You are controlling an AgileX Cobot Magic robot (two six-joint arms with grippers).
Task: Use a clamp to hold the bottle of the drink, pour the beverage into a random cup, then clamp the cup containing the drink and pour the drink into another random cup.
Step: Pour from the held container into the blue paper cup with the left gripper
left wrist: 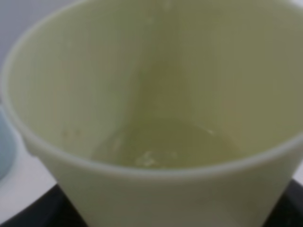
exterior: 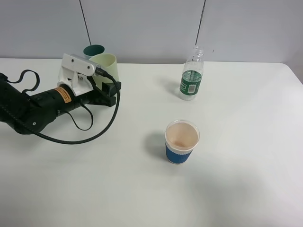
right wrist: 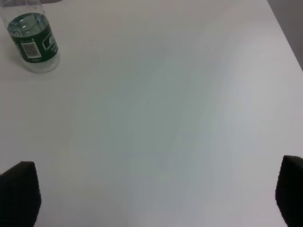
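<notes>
A white table (exterior: 236,179) fills most of the scene, its top plain and matte. Its far edge meets a pale grey wall (exterior: 151,28). 2 thin dark cords run down that wall, 1 on the left (exterior: 84,21) and 1 on the right (exterior: 201,21), each slightly slanted. At the far left of the table stands 1 teal cup (exterior: 93,50), upright; only its rim and upper wall show.

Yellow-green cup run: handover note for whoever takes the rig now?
Left tool shut on the pale yellow-green cup, back left, liquid in its bottom.
Right tool open, empty.
Bottle stands upright back right of centre, free.
Blue-banded cup mid-table, looks empty.
Done: bottle poured into yellow-green cup.
Left: lift it, pour into blue-banded cup.
</notes>
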